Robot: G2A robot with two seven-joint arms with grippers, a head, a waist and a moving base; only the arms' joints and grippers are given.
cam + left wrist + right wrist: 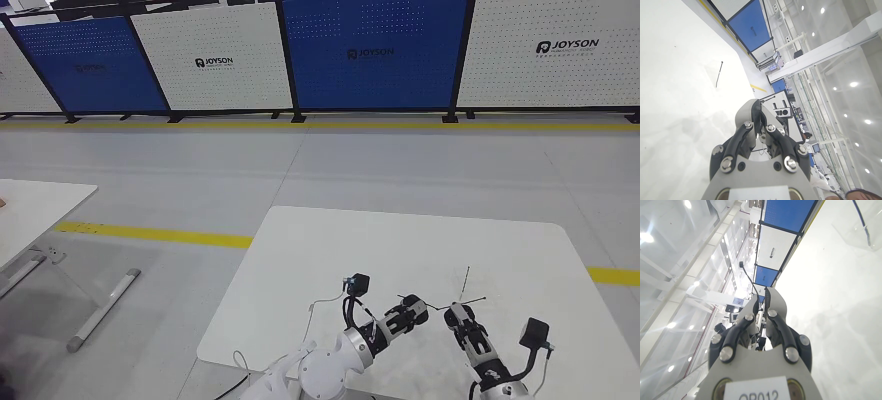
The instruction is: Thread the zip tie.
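Right gripper (762,293) part open around zip tie (748,277): thin black strap curving up from between grey metal fingers, small square head at free end. Left gripper (759,103) pressed shut, near right one; whether it pinches anything, cannot tell. Second zip tie (719,73) lies farther out on table (400,250), within clear plastic piece (848,236). Table matte white, rounded corners. Beyond: grey floor, yellow line (150,233), blue and white perforated panels (375,50).

The left gripper (759,103) and right gripper (765,293), the left pinched closed, the right part open, hang raised near each other.
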